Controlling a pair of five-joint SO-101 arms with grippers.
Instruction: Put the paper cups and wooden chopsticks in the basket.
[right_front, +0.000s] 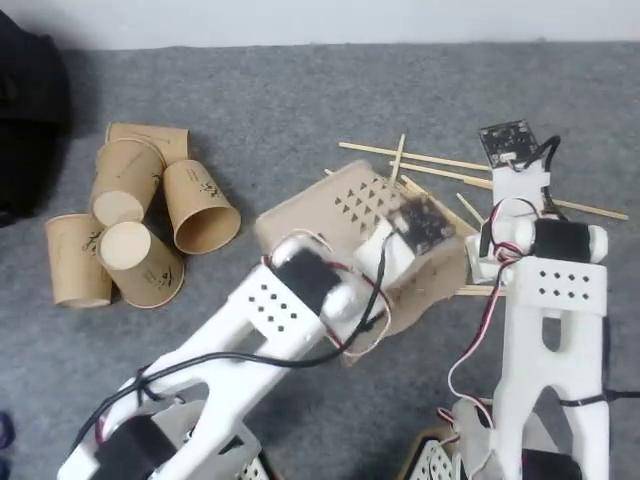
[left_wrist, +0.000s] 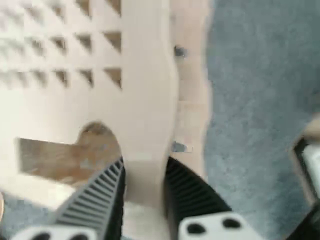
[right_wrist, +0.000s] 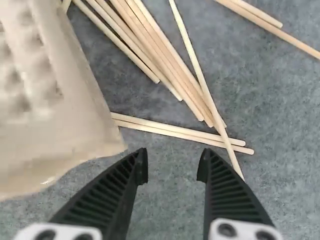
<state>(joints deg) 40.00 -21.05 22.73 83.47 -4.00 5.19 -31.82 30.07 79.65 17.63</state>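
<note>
Several brown paper cups (right_front: 130, 225) lie in a heap on the grey carpet at the left. The beige perforated basket (right_front: 350, 205) sits tilted at the middle. My left gripper (left_wrist: 145, 167) is shut on the basket (left_wrist: 145, 75), one finger on each side of its wall. Wooden chopsticks (right_front: 470, 180) lie scattered just right of the basket. My right gripper (right_wrist: 172, 165) hangs open over bare carpet, close to a pair of chopsticks (right_wrist: 180, 131), with a bigger bundle (right_wrist: 150, 45) beyond. A corner of the basket (right_wrist: 45, 100) is right beside one of its fingers.
A black bag (right_front: 25, 100) sits at the far left edge behind the cups. The right arm (right_front: 545, 270) stands close beside the basket's right side. Open grey carpet (right_front: 300, 90) lies behind the basket and between it and the cups.
</note>
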